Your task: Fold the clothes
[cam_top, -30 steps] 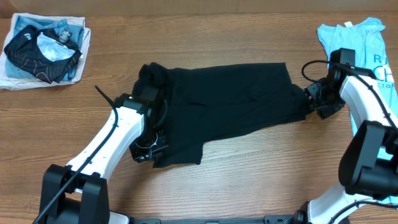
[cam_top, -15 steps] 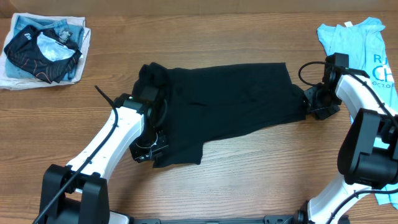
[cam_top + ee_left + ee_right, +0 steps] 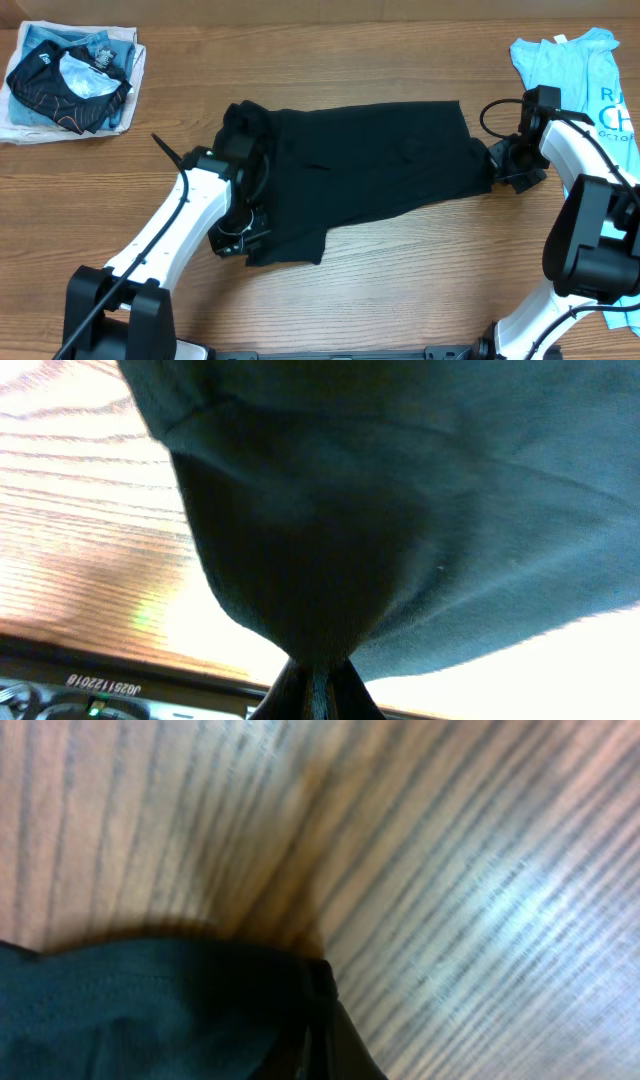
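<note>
A: Where is the black T-shirt (image 3: 370, 160)?

B: On the table (image 3: 400, 300), mid-surface, lying flat and spread sideways. One end is bunched up on the left. A flap hangs toward the near edge at lower left. Its right edge ends short of the light blue T-shirt (image 3: 575, 65).

A: Left gripper (image 3: 238, 238)?

B: At the lower-left corner of the shirt. In the wrist view its fingers are pressed together with dark cloth gathered between them. The fabric fans up and away from the pinch, and wood grain shows beyond it on the left.

A: So it has hold of the cloth?

B: Yes, closed tight on a fold of the shirt.

A: Right gripper (image 3: 497, 165)?

B: At the shirt's right edge, about halfway along that side. The wrist view is blurred, but the fingers are drawn together. A hem of the dark fabric runs into them from the left, and bare table fills the rest of the view.

A: Holding?

B: Clamped on that edge, as far as the blur allows.

A: Anything else on the table?

B: A small black garment (image 3: 65, 85) with thin orange lines, far left corner, on top of a pale heap. It is well apart from the shirt. The light blue T-shirt lies at the far right corner, just beside the right arm.
</note>
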